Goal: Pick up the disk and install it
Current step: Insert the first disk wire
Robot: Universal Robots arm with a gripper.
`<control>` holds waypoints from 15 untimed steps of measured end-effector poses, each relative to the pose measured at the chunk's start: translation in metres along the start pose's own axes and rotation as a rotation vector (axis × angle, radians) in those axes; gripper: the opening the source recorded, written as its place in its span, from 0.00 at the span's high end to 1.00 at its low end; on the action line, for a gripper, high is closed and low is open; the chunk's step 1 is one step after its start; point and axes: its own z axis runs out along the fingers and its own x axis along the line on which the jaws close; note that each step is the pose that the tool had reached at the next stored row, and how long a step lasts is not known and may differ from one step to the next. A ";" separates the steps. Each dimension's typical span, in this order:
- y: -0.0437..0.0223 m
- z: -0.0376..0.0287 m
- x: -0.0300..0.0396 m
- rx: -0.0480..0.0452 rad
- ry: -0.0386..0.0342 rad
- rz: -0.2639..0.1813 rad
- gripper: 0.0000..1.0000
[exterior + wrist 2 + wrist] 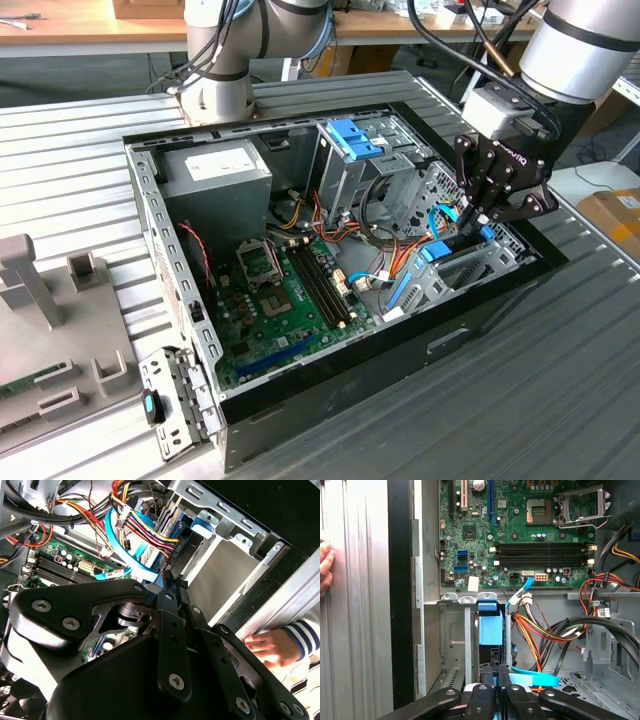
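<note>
The disk [490, 628] stands on edge in the drive bay at the case's corner, its blue frame facing up between the bay's metal walls. In the exterior view the disk [447, 258] sits low in the bay at the exterior view's right, under the arm's wrist. My gripper [479, 216] reaches down onto it, and its black fingers [493, 674] are pressed together on the disk's near edge. In the second wrist view the gripper [168, 581] points at the disk's blue frame [181, 536] inside the bay.
The open computer case [190, 300] holds a green motherboard [285, 290], a grey box with a white sticker [215, 172] and a metal cage with a blue latch [352, 137]. Coloured cables [540, 630] crowd the bay. A person's hand [265, 647] rests on the table beside the case.
</note>
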 end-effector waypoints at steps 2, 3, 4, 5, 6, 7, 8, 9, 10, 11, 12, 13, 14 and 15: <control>-0.0004 0.0001 -0.0001 0.0000 -0.0001 0.000 0.84; -0.0013 0.0003 -0.0004 0.0000 -0.0003 0.000 0.84; -0.0016 0.0004 -0.0005 0.0000 -0.0002 0.000 0.84; -0.0019 0.0011 -0.0009 0.0000 -0.0003 0.000 0.84; -0.0019 0.0013 -0.0010 -0.0001 -0.0002 0.000 0.84; -0.0019 0.0013 -0.0010 0.0000 -0.0001 0.000 0.84; -0.0019 0.0020 -0.0011 -0.0001 -0.0001 0.000 0.84; -0.0019 0.0022 -0.0010 -0.0001 0.0001 0.000 0.84; -0.0019 0.0023 -0.0011 0.0000 -0.0001 0.000 0.84; -0.0020 0.0024 -0.0012 0.0000 -0.0003 0.000 0.84; -0.0021 0.0024 -0.0030 0.0001 0.0020 -0.002 0.84; -0.0021 0.0022 -0.0051 0.0012 0.0156 -0.013 0.84; -0.0020 0.0020 -0.0065 0.0021 0.0245 -0.022 0.84; -0.0020 0.0021 -0.0078 0.0033 0.0383 -0.034 0.84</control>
